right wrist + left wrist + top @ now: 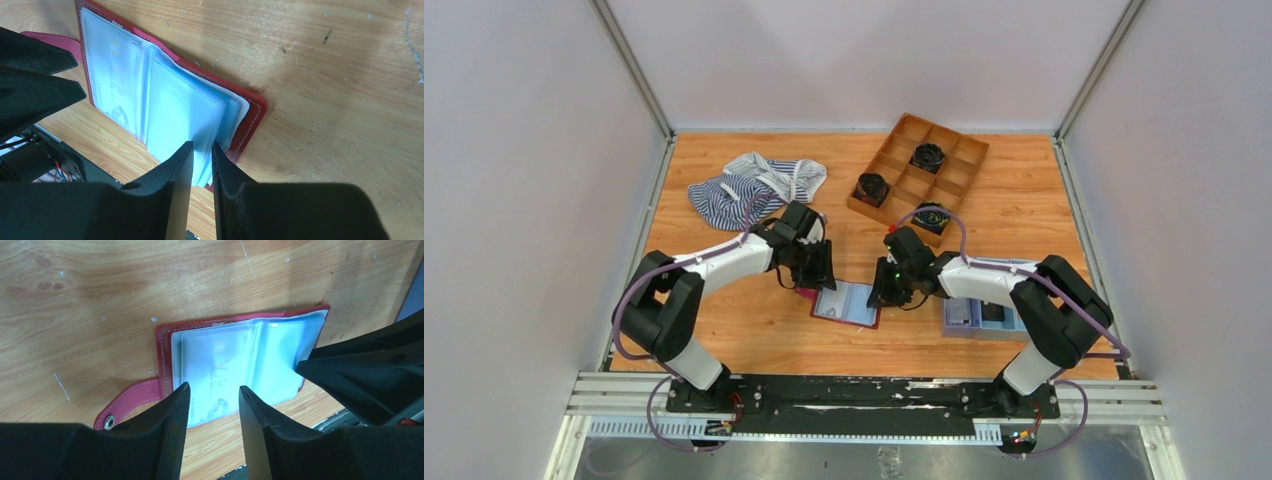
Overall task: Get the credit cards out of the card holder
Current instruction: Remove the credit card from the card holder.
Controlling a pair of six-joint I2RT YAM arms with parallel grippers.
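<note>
Card holder edge in R claw

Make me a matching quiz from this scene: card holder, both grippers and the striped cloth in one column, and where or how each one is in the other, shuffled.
Column one:
1. card holder
2. left gripper
3. right gripper
4. striped cloth

Column two:
A. jaws apart, above the holder's left end
B. crumpled at the far left
C. lying open between the two arms
D. closed on the holder's right edge

Pairs: 1-C, 2-A, 3-D, 4-B
</note>
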